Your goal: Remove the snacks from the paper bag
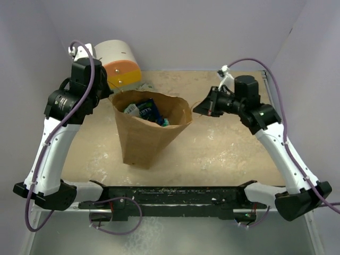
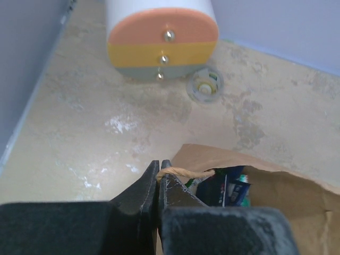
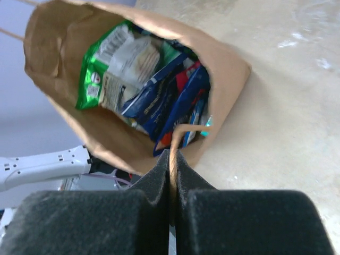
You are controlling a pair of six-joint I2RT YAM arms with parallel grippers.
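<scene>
The brown paper bag [image 1: 146, 139] stands upright at the table's middle with its mouth open. Inside lie the snacks: a green and white packet [image 3: 114, 64] and dark blue packets [image 3: 170, 103], also visible from above [image 1: 147, 111]. My left gripper [image 2: 159, 166] is shut on the bag's left twisted handle [image 2: 191, 172] at the rim. My right gripper [image 3: 172, 154] is shut on the right handle [image 3: 183, 130], to the right of the bag [image 1: 204, 109]. The two handles are held apart.
A white, orange and yellow cylinder [image 1: 119, 66] lies at the back left behind the bag, with a small round lid-like thing [image 2: 204, 85] beside it. Grey walls close in the back and both sides.
</scene>
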